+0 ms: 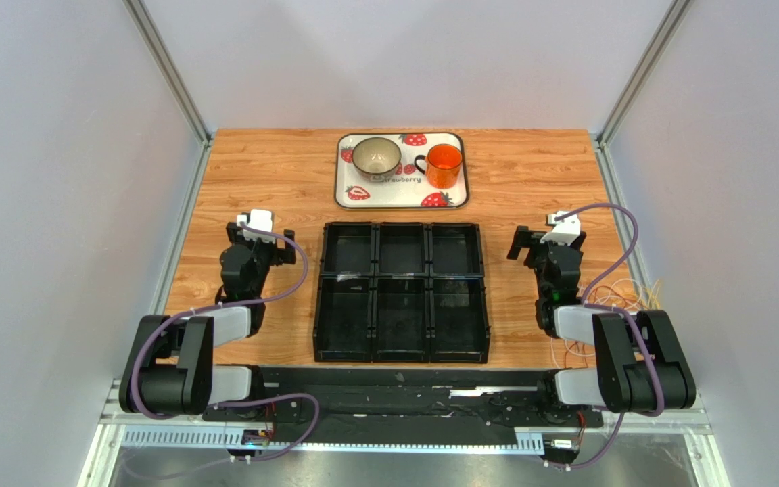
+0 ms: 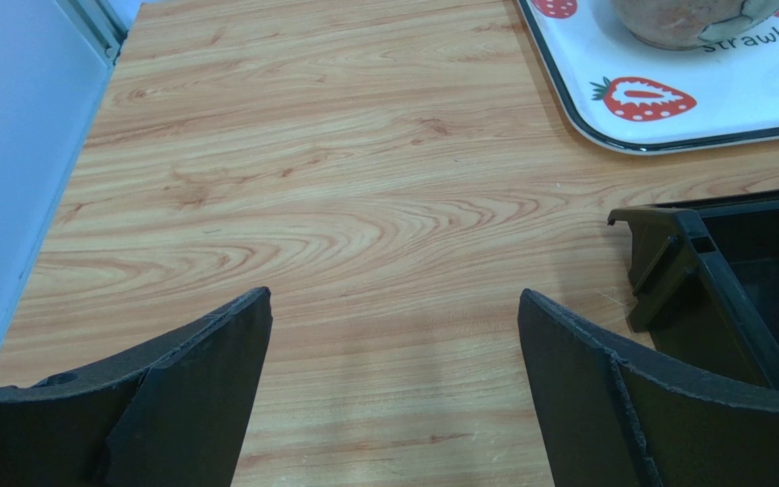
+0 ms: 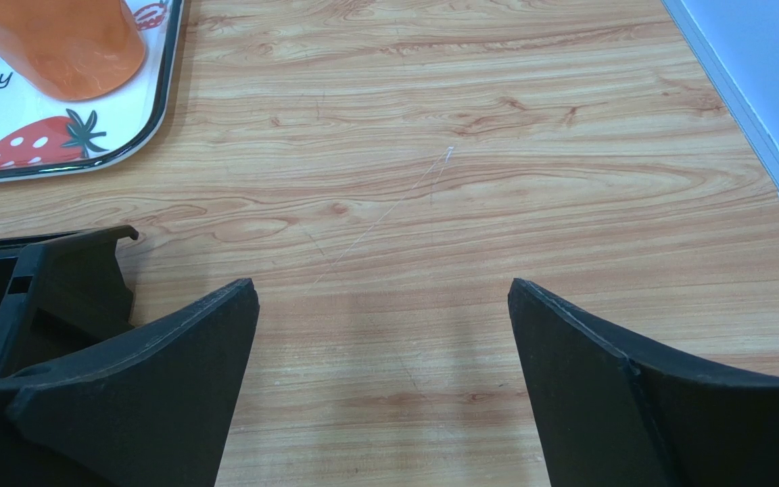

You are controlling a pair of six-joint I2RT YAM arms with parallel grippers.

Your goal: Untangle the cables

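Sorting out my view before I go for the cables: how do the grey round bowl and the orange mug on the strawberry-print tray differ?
The grey round bowl is wide, low and handleless; the orange mug is narrower, taller and has a dark handle facing the bowl. The bowl sits on the left half of the white strawberry-print tray, the mug on the right half. Both stand upright on it.

Colours across my workspace
I see a warm orange-brown wood-grain table (image 1: 262,172), a white tray (image 1: 347,175) printed with red strawberries, an orange cup (image 1: 444,165), a beige bowl (image 1: 375,155), a black bin (image 1: 401,275) and thin yellow-orange cables (image 1: 650,296).
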